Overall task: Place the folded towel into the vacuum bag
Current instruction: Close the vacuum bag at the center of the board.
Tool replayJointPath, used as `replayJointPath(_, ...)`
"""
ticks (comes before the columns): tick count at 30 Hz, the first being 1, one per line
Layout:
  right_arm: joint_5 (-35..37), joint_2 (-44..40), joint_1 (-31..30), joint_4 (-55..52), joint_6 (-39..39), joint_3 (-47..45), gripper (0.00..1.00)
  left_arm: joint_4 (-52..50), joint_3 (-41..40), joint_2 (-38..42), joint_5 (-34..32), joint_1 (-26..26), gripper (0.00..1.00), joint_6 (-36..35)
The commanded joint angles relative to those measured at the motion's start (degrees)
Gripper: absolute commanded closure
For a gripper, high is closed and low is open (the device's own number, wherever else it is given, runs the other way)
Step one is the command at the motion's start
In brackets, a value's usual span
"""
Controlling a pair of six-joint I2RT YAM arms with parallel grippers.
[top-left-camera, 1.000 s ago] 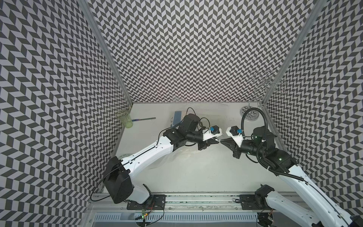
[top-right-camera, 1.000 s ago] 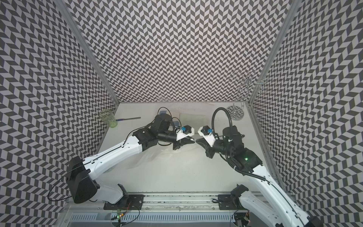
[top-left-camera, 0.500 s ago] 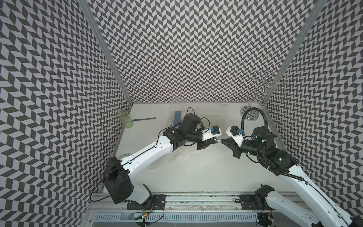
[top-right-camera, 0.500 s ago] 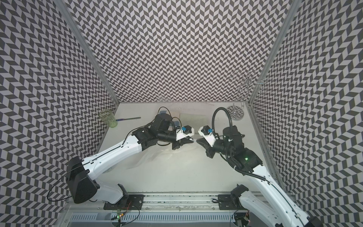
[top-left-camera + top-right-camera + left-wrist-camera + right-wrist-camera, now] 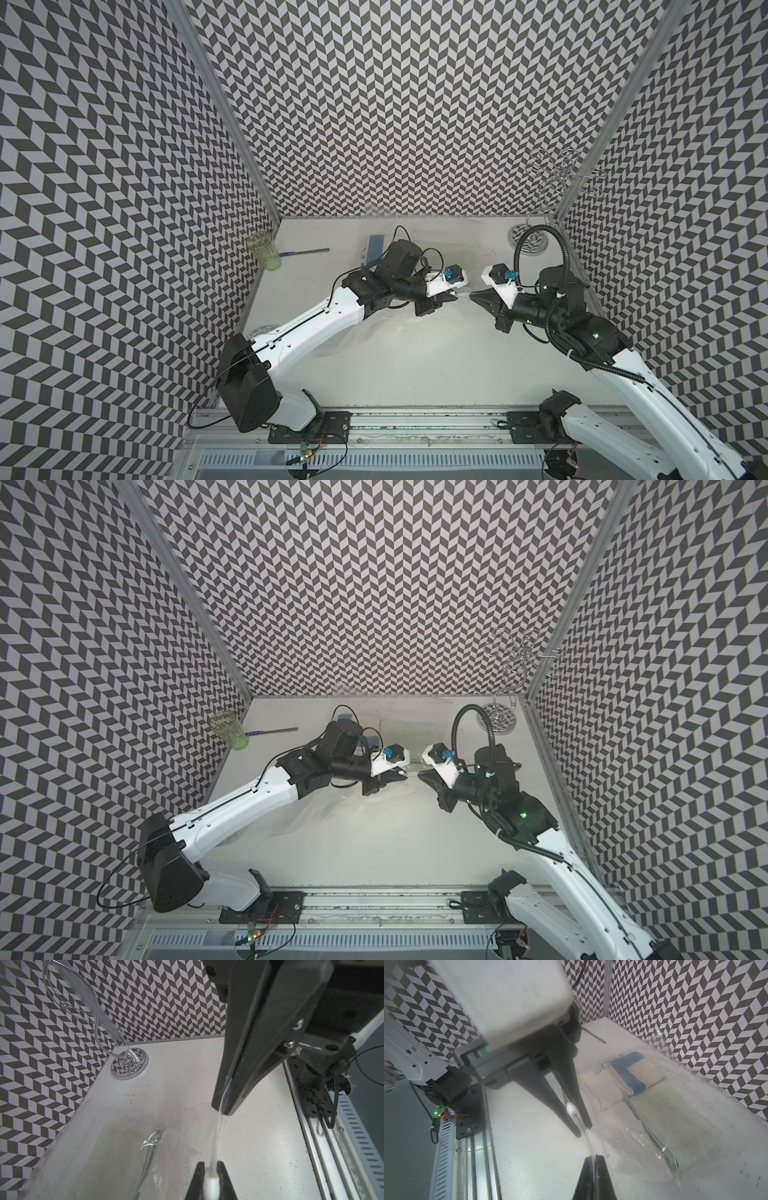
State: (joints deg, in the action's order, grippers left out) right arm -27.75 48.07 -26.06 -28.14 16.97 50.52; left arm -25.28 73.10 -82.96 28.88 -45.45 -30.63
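Near the table's [image 5: 415, 374] back left corner stand a glass [image 5: 262, 252] and thin rod [image 5: 307, 252], a wire stand [image 5: 500, 720] in the back right, folded towels [image 5: 635, 1076] between, the vacuum bag [image 5: 708, 1167] across the middle.

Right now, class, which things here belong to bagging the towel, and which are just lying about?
Job: bag, pinched at its edge by left gripper and right gripper; blue-edged towel; green towel.
Lying about: glass; stick; wire stand.
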Motion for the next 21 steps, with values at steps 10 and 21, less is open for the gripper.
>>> replayJointPath(10, -5.9, 0.9, 0.0, 0.3, 4.0, 1.3, 0.85, -2.2, -1.3, 1.0, 1.1, 4.2, 1.0, 1.6)
replayJointPath(21, -7.1, 4.4, -0.4, 4.5, 2.2, 1.7, 0.58, -4.2, -0.1, 1.1, 2.0, 3.0, 1.0, 0.2)
